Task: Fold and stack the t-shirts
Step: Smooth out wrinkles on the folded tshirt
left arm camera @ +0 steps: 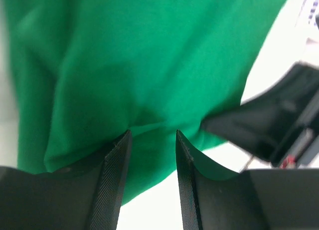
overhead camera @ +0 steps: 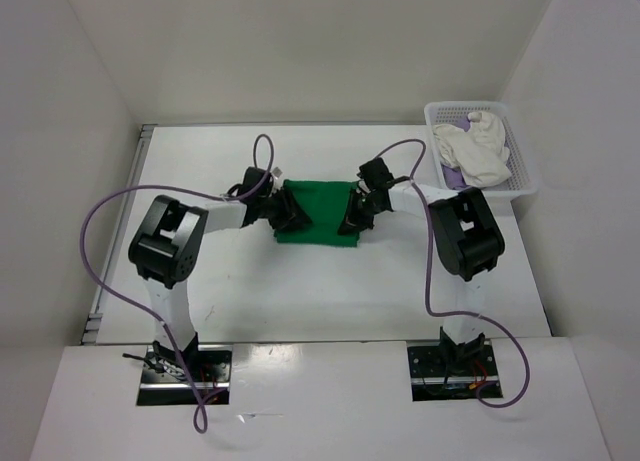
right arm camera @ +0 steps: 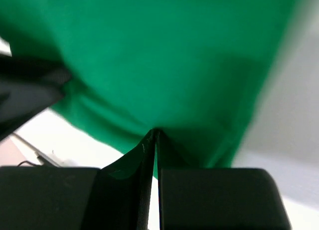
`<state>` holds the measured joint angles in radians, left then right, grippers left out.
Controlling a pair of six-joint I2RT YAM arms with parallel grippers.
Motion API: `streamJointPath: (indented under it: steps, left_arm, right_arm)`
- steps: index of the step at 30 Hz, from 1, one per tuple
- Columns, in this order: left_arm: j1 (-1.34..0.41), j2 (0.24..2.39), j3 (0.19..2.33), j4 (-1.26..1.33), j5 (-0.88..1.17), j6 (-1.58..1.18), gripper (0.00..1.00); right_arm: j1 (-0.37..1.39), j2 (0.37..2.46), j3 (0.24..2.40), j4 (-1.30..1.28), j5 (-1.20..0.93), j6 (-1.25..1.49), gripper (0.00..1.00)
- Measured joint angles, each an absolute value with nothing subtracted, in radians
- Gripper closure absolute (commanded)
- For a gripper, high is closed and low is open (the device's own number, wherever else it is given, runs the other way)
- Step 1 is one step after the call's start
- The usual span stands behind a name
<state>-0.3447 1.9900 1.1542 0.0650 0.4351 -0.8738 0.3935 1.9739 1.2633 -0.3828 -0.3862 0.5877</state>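
white table (overhead camera: 300, 291), white walls (overhead camera: 300, 51) | green t-shirt (overhead camera: 318, 213) | left gripper (left arm camera: 151, 136) at its left, jaws apart | right gripper (right arm camera: 154, 135) clamped on its right edge | white basket (overhead camera: 523, 151) far-right of it

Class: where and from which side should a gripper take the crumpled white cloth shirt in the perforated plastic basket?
Probably from above, pinching a fold of the crumpled white cloth shirt; it lies bunched in the perforated plastic basket, whose walls block the sides.

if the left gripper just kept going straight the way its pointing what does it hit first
The green t-shirt: its cloth bunches at the open fingertips of the left gripper. Beyond it, slightly to one side, sits the right gripper, though depth there is unclear.
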Motion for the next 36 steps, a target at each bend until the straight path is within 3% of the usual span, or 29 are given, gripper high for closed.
streamJointPath:
  steps: [4,8,13,20,28,32,36]
  left_arm:
    - [-0.365,1.843,0.948,0.119,0.443,-0.924,0.50]
    - [-0.403,1.692,0.824,0.048,0.436,-0.956,0.43]
    - [-0.391,1.604,0.889,-0.043,0.379,-0.968,0.42]
    - [-0.293,1.667,0.972,0.009,0.348,-0.969,0.42]
    - [-0.171,1.793,0.957,0.014,0.351,-0.951,0.42]
    - [-0.152,1.780,0.950,0.026,0.360,-0.945,0.33]
    - [-0.141,1.668,0.916,-0.028,0.324,-0.914,0.30]
  right_arm:
    - [0.398,1.934,1.180,-0.325,-0.399,0.609,0.91]
    - [0.410,1.884,1.125,-0.333,-0.396,0.606,0.91]
    - [0.411,1.871,1.129,-0.364,-0.389,0.585,0.90]
    - [0.411,1.879,1.247,-0.403,-0.410,0.578,0.91]
    - [0.411,2.130,1.484,-0.329,-0.492,0.616,0.95]
    - [0.408,2.210,1.533,-0.327,-0.527,0.643,0.95]
    - [0.409,2.215,1.552,-0.326,-0.527,0.646,0.93]
